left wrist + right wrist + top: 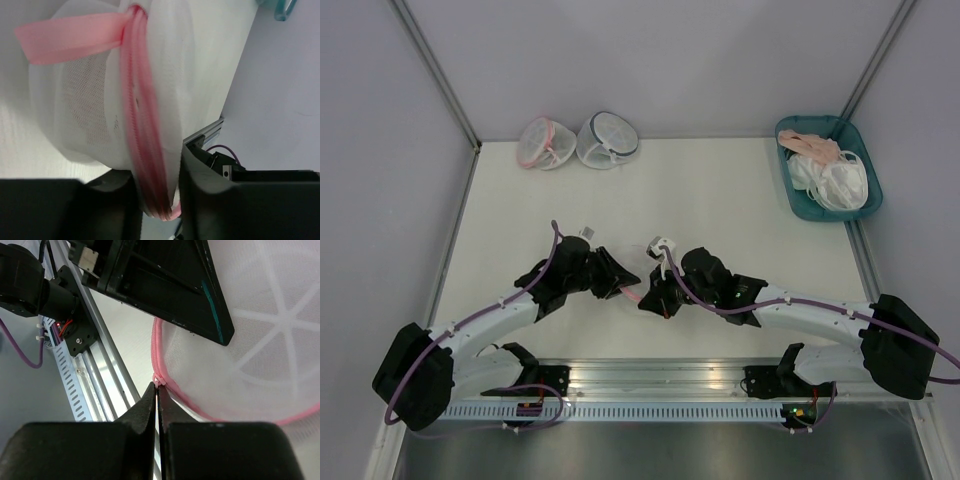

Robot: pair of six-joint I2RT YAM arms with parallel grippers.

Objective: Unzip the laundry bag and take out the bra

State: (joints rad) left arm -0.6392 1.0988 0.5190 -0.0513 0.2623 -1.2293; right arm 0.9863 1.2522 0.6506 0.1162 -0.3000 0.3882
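The laundry bag (pixel 195 70), white mesh with a pink zipper rim (pixel 142 125), is held between my two grippers above the table's middle. In the top view only a pink sliver of it (pixel 632 293) shows between them. My left gripper (pixel 156 172) is closing on the bag's rim, one finger on each side. My right gripper (pixel 157 390) is shut on the small pink zipper pull (pixel 157 381) at the edge of the bag (pixel 260 340). A pink ribbon loop (pixel 70 35) sticks out of the rim. The bra is hidden; nothing pink shows through the mesh.
At the table's back stand a second pink-rimmed mesh pouch (pixel 542 142) and a grey-trimmed one (pixel 607 140). A teal tray (pixel 800 205) at the back right holds pink and white garments. The metal rail (pixel 660 378) runs along the near edge.
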